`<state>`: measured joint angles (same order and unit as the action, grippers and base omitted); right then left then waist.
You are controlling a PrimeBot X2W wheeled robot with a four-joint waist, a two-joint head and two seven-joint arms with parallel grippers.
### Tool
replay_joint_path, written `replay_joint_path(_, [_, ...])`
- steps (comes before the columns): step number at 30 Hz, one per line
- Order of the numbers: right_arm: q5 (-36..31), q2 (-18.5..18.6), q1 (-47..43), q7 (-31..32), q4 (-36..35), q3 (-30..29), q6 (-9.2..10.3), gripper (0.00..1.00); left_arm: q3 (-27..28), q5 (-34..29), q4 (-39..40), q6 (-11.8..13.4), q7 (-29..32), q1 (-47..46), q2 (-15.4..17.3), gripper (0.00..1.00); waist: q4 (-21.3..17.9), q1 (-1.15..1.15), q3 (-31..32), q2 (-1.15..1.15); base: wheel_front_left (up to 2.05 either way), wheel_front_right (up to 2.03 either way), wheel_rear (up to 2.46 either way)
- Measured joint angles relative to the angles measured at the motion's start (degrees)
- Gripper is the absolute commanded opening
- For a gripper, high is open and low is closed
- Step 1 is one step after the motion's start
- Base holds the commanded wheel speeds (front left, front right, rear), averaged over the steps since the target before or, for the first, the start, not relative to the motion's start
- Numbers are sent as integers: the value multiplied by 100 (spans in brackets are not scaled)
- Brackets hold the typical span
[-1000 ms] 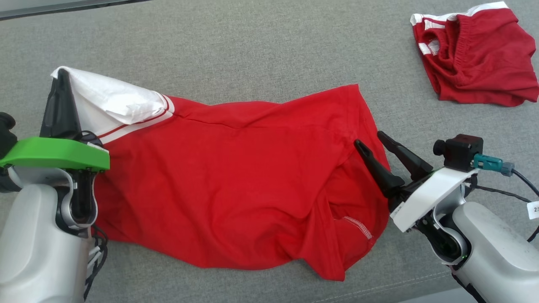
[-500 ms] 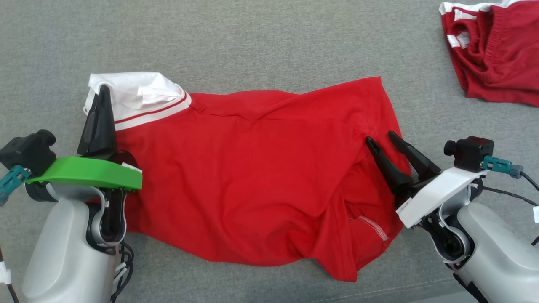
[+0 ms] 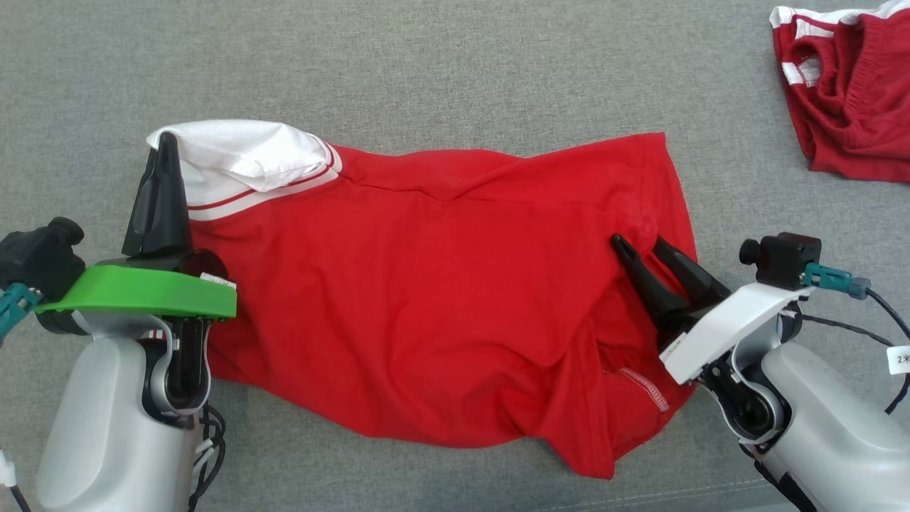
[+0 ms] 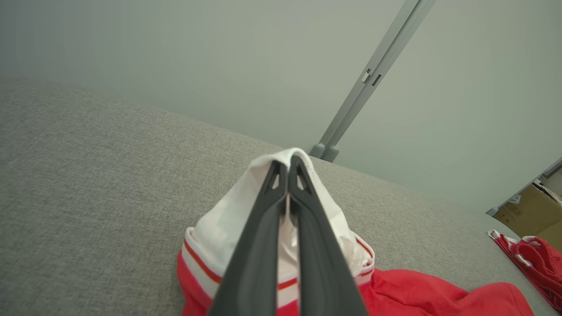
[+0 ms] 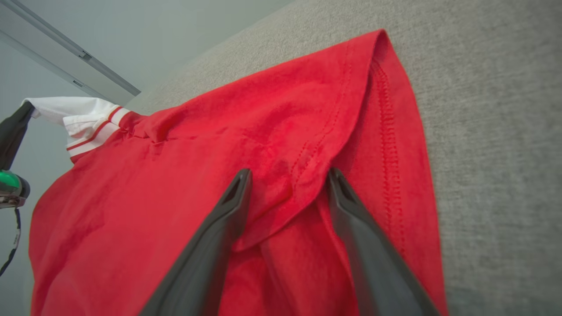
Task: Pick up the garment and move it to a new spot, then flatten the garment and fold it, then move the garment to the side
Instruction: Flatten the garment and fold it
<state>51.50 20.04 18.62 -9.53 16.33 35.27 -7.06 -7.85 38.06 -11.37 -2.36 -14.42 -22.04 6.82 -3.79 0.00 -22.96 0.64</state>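
Head view, from the left: the white sleeve [image 3: 242, 153] is kept pinched in the closed left end effector [image 3: 166, 142]. The red garment [image 3: 426, 299] is spread mid-surface. At its right hem a raised fold [image 5: 285, 197] has begun to be closed on by the right end effector [image 3: 638, 240], fingers still apart; stretching flat is judged next. A grey woven surface [image 3: 426, 64] is seen, a pale wall [image 4: 175, 44] and metal post [image 4: 373, 74] behind.

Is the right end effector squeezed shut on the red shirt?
No: the right end effector has its fingers apart, a fold of the red shirt between them.
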Motion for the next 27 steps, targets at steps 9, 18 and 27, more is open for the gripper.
replay_joint_path(9, [114, 2, 222, 0, 23, 65, 0, 79, 59, -88, 100, -55, 0, 71, -75, 0, 47, 0, -20, 0, 0, 0, 0])
replay_joint_path(18, [305, 131, 289, -59, 66, 70, 0, 49, 79, -154, 100, -143, 0, 123, -222, 0, 129, 0, 7, 0, 0, 0, 0])
replay_joint_path(27, [430, 168, 292, -129, 103, 125, -1, 27, 238, -244, 100, -175, 0, 218, -225, 0, 105, 0, 62, 0, 0, 0, 0])
